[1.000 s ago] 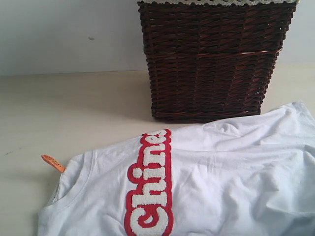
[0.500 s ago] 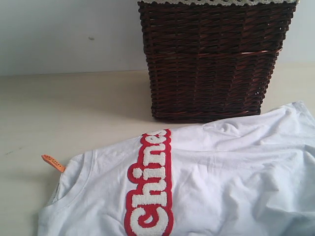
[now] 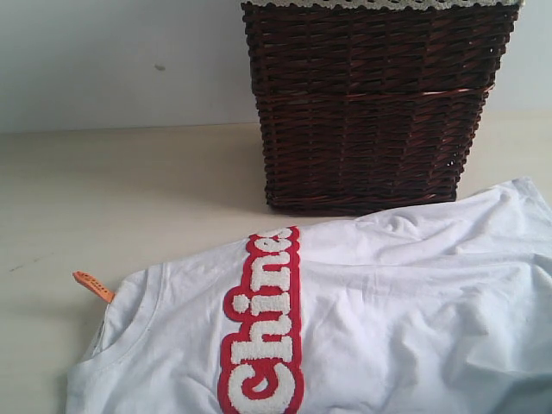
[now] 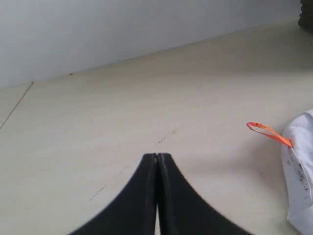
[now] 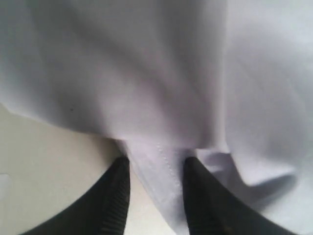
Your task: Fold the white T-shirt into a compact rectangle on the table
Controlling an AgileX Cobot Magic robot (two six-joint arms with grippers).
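Exterior: white T-shirt [image 3: 388, 319] spread on counter [image 3: 129, 198] before wicker basket [image 3: 371, 103]; lie unchanged from earlier frame.
Left wrist: left pincer [image 4: 157, 157] tips together over counter, orange neck tag [image 4: 268, 133] well aside.
Right wrist: right pincer [image 5: 156, 162] jaws apart, shirt hem between.

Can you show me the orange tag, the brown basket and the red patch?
orange tag [image 3: 93, 286], exterior view, middle of its loop.
brown basket [image 3: 371, 112], exterior view, front wicker wall.
red patch [image 3: 263, 332], exterior view, on the fuzzy letters.
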